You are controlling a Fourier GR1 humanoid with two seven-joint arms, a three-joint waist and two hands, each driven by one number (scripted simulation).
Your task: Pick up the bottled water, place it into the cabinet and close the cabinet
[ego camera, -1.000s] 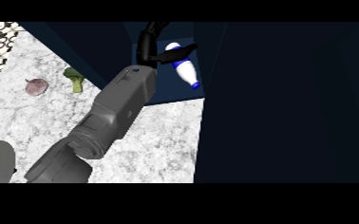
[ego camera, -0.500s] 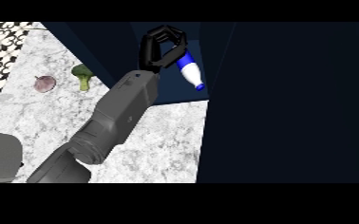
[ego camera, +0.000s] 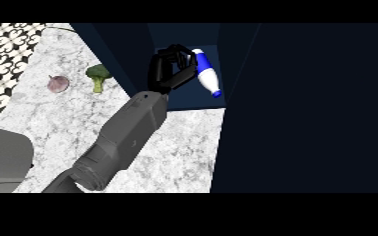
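Black left hand (ego camera: 171, 72), fingers curled holding nothing, beside one bottled water (ego camera: 207, 79) inside the cabinet (ego camera: 133, 55).

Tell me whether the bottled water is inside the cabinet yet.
Inside. The bottled water lies tilted within the open cabinet, cap end nearest the counter; the hand is beside it.

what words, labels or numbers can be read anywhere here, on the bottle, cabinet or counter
None can be read.
White and blue plastic water bottle: a plain blue band, no legible lettering.
Dark blue cabinet: no sign or number.
Grey marbled stone counter: only its speckled pattern.
Green broccoli floret and round purple-pink vegetable: no stickers.
Black hand: no markings.
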